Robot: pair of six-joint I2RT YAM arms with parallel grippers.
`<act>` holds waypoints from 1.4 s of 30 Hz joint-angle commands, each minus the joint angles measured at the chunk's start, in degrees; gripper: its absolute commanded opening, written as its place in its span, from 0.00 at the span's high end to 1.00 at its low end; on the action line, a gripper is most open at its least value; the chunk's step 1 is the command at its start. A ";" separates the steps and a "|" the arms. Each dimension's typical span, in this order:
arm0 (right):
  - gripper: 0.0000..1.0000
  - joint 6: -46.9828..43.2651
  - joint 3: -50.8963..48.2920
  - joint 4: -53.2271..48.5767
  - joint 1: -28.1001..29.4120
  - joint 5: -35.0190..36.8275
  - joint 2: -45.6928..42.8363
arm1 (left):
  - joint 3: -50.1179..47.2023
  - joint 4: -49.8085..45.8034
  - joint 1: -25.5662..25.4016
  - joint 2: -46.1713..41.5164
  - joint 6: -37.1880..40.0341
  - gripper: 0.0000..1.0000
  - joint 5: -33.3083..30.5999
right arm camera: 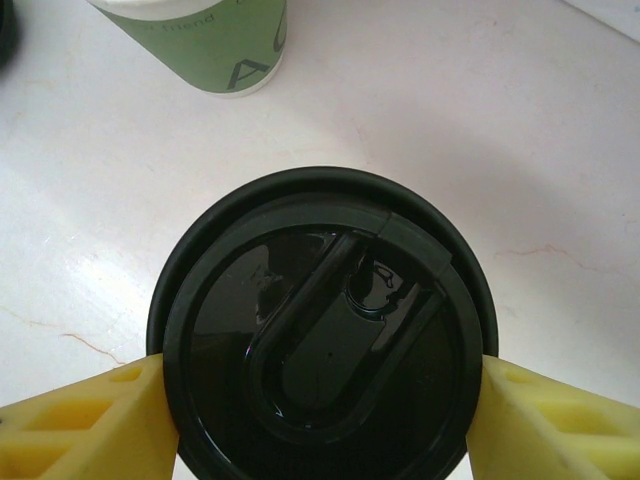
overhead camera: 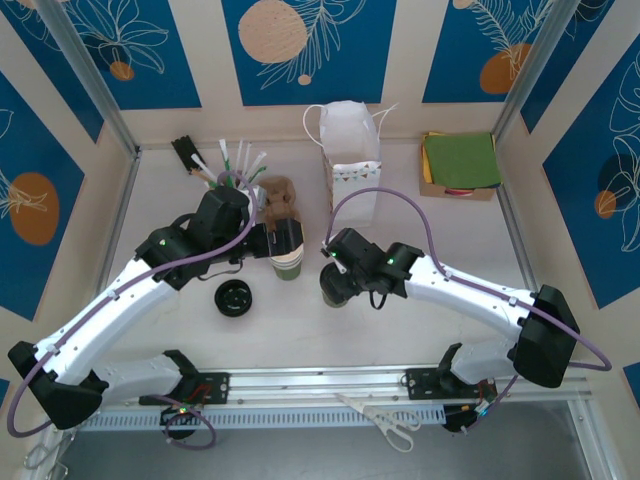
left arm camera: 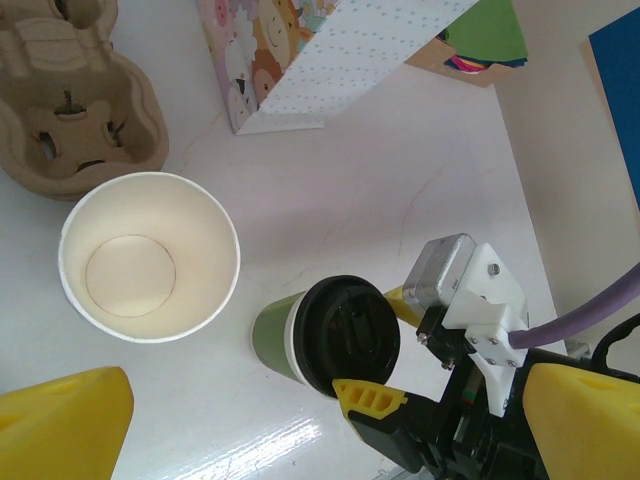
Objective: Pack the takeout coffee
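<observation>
Far left, lone round black plastic lid point(overhead camera: 234, 297) lies flat on white surface point(overhead camera: 450, 240); left gripper point(overhead camera: 282, 240) just right of it, fingers spread wide on nothing, hovering at lidless green paper cups point(left arm camera: 150, 258), apparently nested; brown moulded-pulp cup carrier point(left arm camera: 70, 110) behind those; centre, takeout coffee point(left arm camera: 335, 345), small olive-green paper cup under black lid, stands upright on surface, just right of lidless cups; right gripper point(right arm camera: 320, 400) has yellow fingers point(right arm camera: 80, 425) pressed to either side of it, clamped; lidding looks done, packing not yet begun; tall white paper bag point(overhead camera: 352, 165) stands open behind, apart from cup; lift and lowering into bag remain; bag handles and purple cable point(overhead camera: 385, 195) arcing before bag may snag; green napkins point(overhead camera: 462, 160) far right.
</observation>
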 commanded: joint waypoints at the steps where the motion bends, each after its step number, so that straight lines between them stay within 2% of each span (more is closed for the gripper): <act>1: 0.32 0.45 -0.69 -0.90 0.36 -0.20 0.44 | 0.95 -1.14 -0.65 -0.41 0.60 0.00 0.77; 22: 0.32 0.46 1.58 -1.78 0.14 -0.18 -2.49 | 0.55 -1.04 -0.81 -0.38 0.29 0.00 1.49; 42: 0.32 -0.75 0.65 -0.71 0.62 -2.53 -0.63 | -0.81 -1.11 -1.81 -0.29 -0.06 0.00 1.65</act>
